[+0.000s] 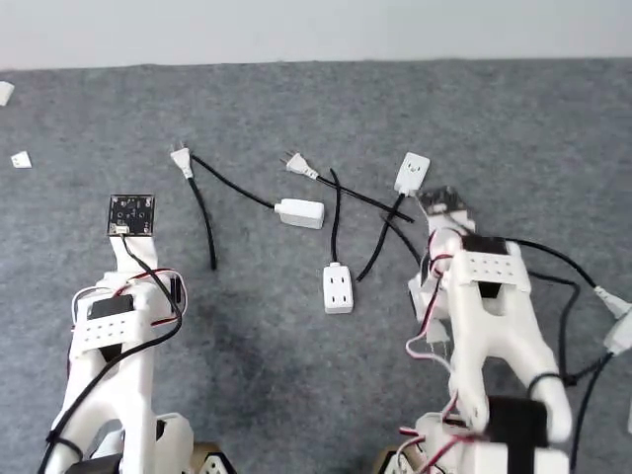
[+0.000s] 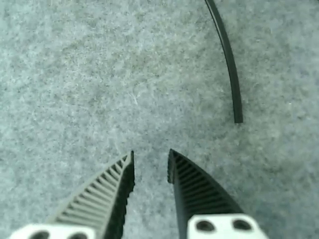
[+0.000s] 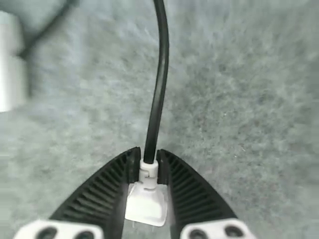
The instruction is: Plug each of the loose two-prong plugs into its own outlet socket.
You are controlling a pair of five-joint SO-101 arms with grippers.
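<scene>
My right gripper (image 3: 147, 151) is shut on a white two-prong plug (image 3: 146, 196), whose black cord (image 3: 158, 89) runs away over the carpet. In the high view this arm's wrist (image 1: 441, 204) sits just below a white outlet socket (image 1: 412, 173). Two loose white plugs (image 1: 181, 158) (image 1: 293, 163) lie at the back. Two more outlet sockets (image 1: 299, 212) (image 1: 338, 286) rest mid-carpet. My left gripper (image 2: 150, 155) hovers open over bare carpet with nothing between its fingers, near a cut cord end (image 2: 238, 117).
Black cords (image 1: 204, 222) cross each other between the sockets and plugs. Grey carpet (image 1: 257, 346) stretches between the two arms. Small white scraps (image 1: 21, 159) lie at the far left. Power cords (image 1: 578, 296) trail at the right edge.
</scene>
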